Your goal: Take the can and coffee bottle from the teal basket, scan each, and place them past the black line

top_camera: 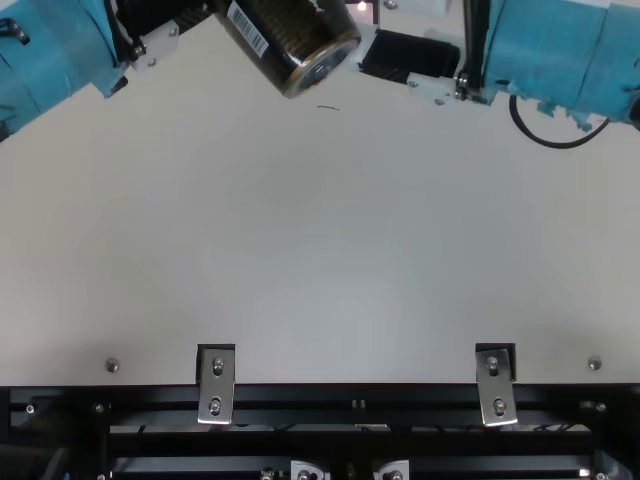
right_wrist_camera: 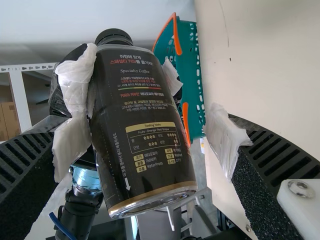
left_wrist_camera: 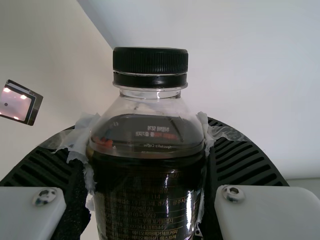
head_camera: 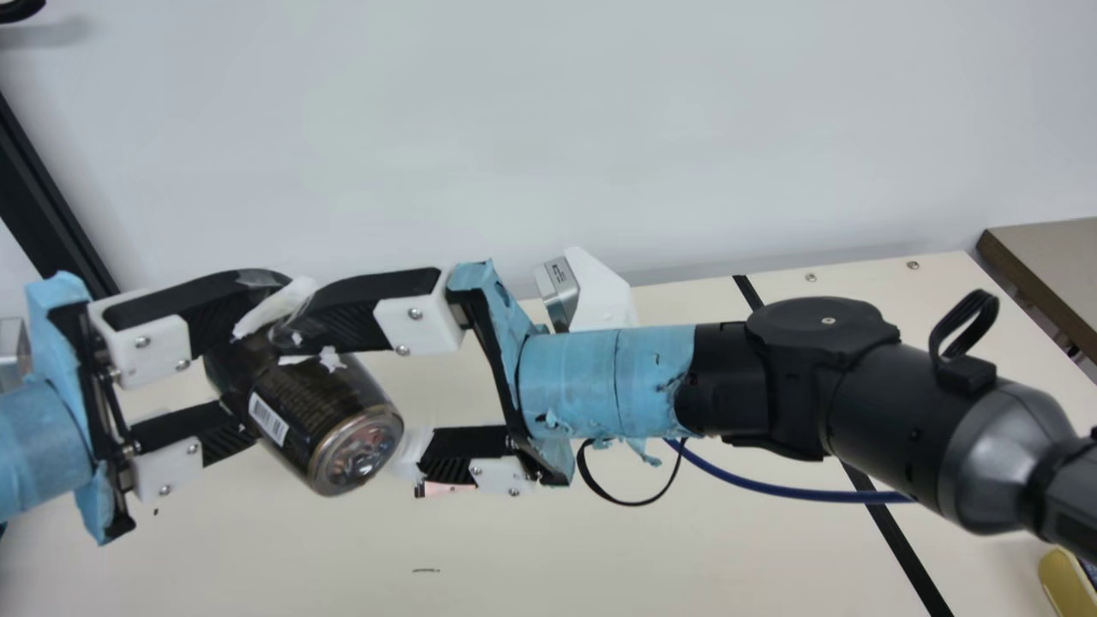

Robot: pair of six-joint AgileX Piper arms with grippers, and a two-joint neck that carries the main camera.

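Item, one coffee bottle [head_camera: 326,420]: raised over the table [head_camera: 600,557], pinched in my left gripper [left_wrist_camera: 145,142], its long axis slanting and its base angled toward my right side in the main view. Item, my right gripper [right_wrist_camera: 147,145]: spread, the bottle between its fingers, close to one and apart from the other; if a handover is due, I judge it needs centring before the squeeze.

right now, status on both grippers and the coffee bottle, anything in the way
Left gripper shut on coffee bottle, tilted above table. Right gripper open at bottle. Grippers close together, clearance looks tight.
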